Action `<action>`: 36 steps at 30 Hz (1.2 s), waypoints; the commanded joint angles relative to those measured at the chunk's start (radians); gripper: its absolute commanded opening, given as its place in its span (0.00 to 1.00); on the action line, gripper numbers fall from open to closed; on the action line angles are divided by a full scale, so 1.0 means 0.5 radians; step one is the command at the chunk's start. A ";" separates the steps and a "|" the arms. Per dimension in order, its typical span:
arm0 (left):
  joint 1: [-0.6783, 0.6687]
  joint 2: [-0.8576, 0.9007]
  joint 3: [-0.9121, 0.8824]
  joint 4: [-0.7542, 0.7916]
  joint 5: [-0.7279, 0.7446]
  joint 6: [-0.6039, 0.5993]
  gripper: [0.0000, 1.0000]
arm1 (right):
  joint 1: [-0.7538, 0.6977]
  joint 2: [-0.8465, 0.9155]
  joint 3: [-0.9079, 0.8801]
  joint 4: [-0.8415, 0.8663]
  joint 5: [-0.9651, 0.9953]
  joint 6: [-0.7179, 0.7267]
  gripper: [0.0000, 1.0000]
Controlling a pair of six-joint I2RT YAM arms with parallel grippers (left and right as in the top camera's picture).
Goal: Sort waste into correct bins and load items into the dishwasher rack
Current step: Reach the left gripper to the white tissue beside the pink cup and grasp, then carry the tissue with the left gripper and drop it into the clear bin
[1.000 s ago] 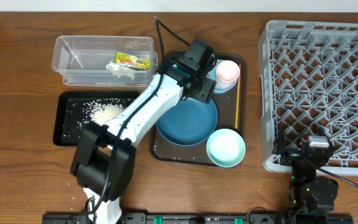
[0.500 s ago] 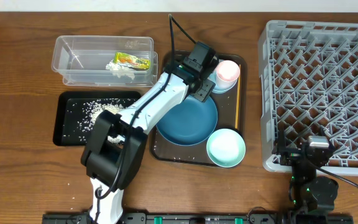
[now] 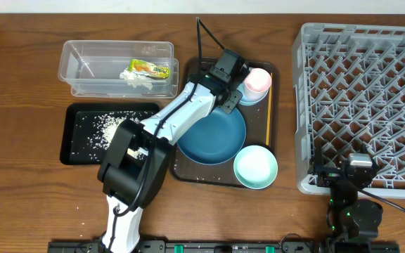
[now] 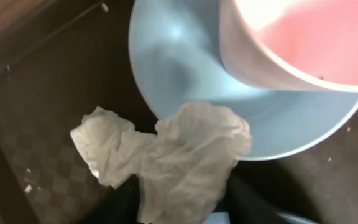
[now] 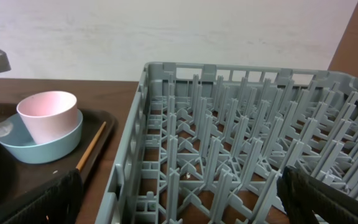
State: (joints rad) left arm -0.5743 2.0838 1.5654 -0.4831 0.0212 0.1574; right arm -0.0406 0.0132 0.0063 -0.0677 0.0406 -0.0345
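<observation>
Left gripper (image 4: 182,208): jaws closing on crumpled tissue (image 4: 179,149), lower centre, overlapping light blue bowl (image 4: 179,68) rim. Right gripper (image 5: 179,199): jaws wide, empty.

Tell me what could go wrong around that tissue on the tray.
The tissue overlaps the edge of the small blue bowl, so the left gripper around it could catch or shove the bowl. The pink cup stands in that bowl and might tip if jolted.
</observation>
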 commanded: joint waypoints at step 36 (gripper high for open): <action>0.665 -0.551 0.004 0.240 -0.596 -0.725 0.06 | -0.014 -0.002 -0.002 -0.008 0.007 -0.015 0.99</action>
State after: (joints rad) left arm -0.2951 1.8072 1.5639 -0.3801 -0.2550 -0.1040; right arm -0.0406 0.0132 0.0063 -0.0673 0.0406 -0.0345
